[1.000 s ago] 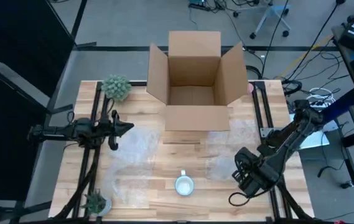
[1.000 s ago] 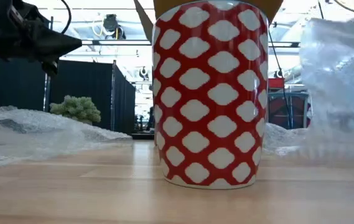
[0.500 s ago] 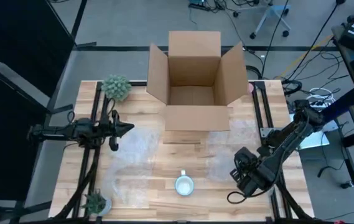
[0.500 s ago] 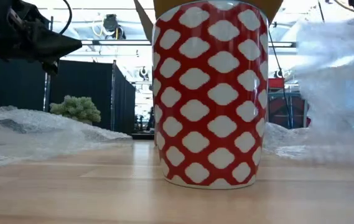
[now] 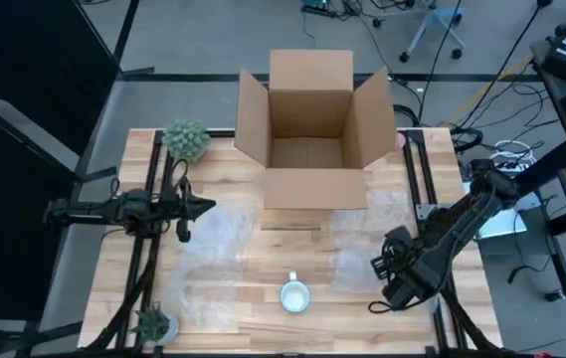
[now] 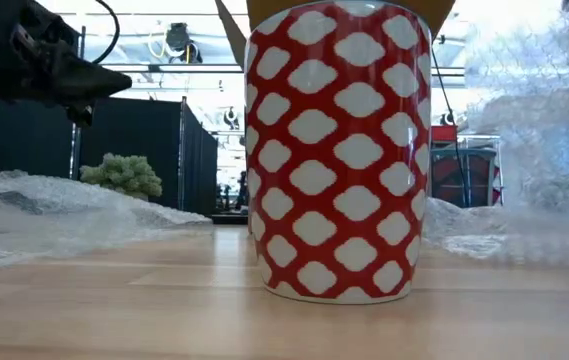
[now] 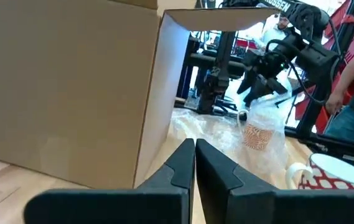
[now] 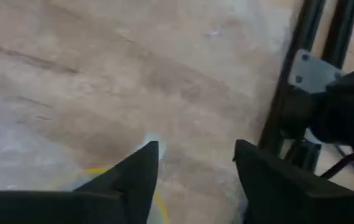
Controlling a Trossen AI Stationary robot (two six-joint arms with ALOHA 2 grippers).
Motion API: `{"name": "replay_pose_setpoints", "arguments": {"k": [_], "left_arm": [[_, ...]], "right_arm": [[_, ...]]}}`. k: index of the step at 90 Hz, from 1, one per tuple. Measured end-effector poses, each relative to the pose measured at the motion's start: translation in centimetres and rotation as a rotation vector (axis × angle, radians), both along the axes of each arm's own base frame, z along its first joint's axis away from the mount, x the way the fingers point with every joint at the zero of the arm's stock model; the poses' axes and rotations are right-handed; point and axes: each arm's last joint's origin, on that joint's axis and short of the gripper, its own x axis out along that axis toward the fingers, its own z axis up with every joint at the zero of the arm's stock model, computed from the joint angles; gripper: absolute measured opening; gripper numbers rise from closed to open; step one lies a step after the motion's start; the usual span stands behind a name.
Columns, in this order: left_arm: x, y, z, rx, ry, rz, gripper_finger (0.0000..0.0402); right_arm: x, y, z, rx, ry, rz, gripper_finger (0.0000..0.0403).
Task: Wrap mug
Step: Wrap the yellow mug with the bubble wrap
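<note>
Wooden table (image 5: 233,298), right claw (image 5: 390,283) lifted bubble wrap (image 6: 549,150) higher

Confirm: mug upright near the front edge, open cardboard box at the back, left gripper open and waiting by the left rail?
Nearly. The left gripper is shut, not open: the left wrist view shows its fingers pressed together. The rest holds: the mug stands upright near the front edge and the cardboard box sits open at the back.
</note>
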Motion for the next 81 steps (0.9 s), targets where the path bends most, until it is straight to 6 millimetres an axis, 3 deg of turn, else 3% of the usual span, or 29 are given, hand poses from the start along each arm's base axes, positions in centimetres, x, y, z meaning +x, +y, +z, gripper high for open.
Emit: {"name": "replay_pose_setpoints", "arguments": {"k": [8, 32, 44, 56, 81], "left_arm": [[0.0, 0.0, 0.0, 0.000, 0.000, 0.000, 0.0000], [0.0, 0.0, 0.0, 0.000, -0.001, 0.000, 0.0000], [0.0, 0.0, 0.0, 0.000, -0.001, 0.000, 0.0000], [0.0, 0.0, 0.0, 0.000, -0.001, 0.000, 0.0000], [0.0, 0.0, 0.0, 0.000, -0.002, 0.000, 0.0000]], "right_arm": [[0.1, 0.1, 0.9, 0.046, -0.018, 0.033, 0.0205], [0.1, 0.2, 7.1, 0.222, -0.168, 0.155, 0.0197], [0.1, 0.8, 9.1, 0.327, -0.270, 0.244, 0.0197], [0.4, 2.3, 8.9, 0.394, -0.334, 0.309, 0.0196], [1.1, 4.7, 4.7, 0.299, -0.209, 0.325, 0.0196]]}}
